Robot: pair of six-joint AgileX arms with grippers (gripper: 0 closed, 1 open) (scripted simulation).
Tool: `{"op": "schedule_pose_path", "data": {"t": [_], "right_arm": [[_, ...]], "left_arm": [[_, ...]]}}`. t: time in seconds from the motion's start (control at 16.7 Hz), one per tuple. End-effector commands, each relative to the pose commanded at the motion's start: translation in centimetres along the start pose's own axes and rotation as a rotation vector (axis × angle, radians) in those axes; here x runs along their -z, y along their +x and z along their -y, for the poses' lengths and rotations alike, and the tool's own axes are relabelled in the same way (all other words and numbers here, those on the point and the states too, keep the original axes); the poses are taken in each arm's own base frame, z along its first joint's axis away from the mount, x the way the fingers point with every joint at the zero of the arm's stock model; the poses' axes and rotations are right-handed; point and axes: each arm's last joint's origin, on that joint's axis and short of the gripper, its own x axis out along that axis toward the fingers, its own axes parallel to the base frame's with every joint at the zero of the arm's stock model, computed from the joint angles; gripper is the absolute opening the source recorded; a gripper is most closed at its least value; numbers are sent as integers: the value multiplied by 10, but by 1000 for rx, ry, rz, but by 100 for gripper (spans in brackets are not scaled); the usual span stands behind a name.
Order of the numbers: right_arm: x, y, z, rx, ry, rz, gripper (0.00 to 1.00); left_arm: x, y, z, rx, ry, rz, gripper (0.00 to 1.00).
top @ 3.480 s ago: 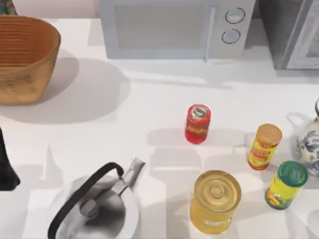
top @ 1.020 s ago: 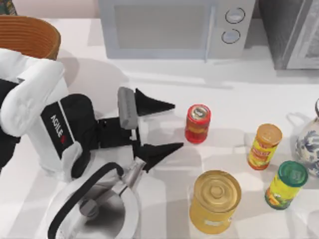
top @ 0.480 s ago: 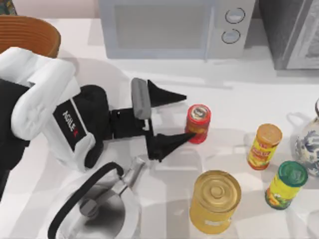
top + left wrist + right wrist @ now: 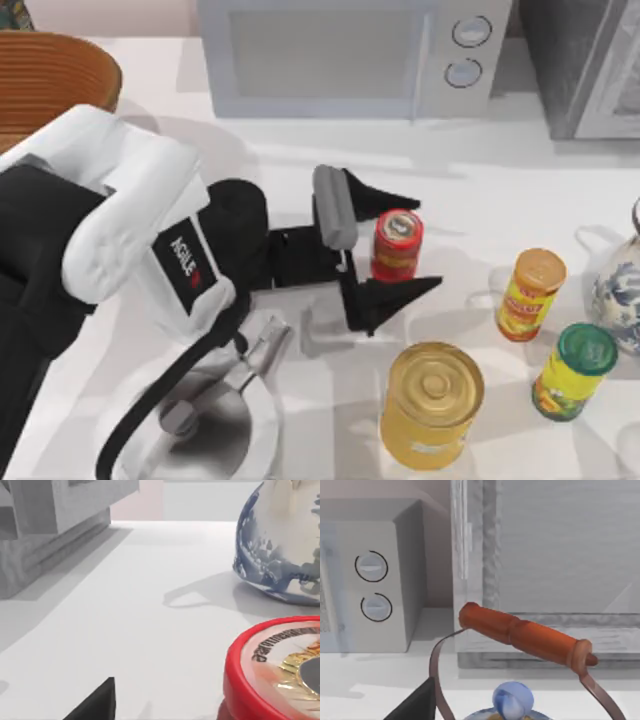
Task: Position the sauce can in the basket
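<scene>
Left claw [image 4: 392, 244] has slid in from 9 o'clock, open fingers now straddling the sauce can [image 4: 397, 246] unclosed, so grasp is next; basket [image 4: 60, 72] waits at 10 o'clock.

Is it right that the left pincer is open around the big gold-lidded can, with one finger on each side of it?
Not quite. The left pincer is open with one finger on each side, but of the small red sauce can, not the big gold-lidded can, which stands apart, nearer the table's front edge. The top view shows this.
</scene>
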Motion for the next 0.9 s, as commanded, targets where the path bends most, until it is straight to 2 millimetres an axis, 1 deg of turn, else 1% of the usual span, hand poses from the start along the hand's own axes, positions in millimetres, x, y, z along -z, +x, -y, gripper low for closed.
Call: {"op": "schedule_pose_path", "data": {"t": [0.06, 0.84, 0.9], "right_arm": [[0, 0, 0, 0, 0, 0, 100], [0, 0, 0, 0, 0, 0, 100], [0, 0, 0, 0, 0, 0, 100]], "left_arm": [[0, 0, 0, 0, 0, 0, 100], [0, 0, 0, 0, 0, 0, 2], [0, 0, 0, 0, 0, 0, 0]]}}
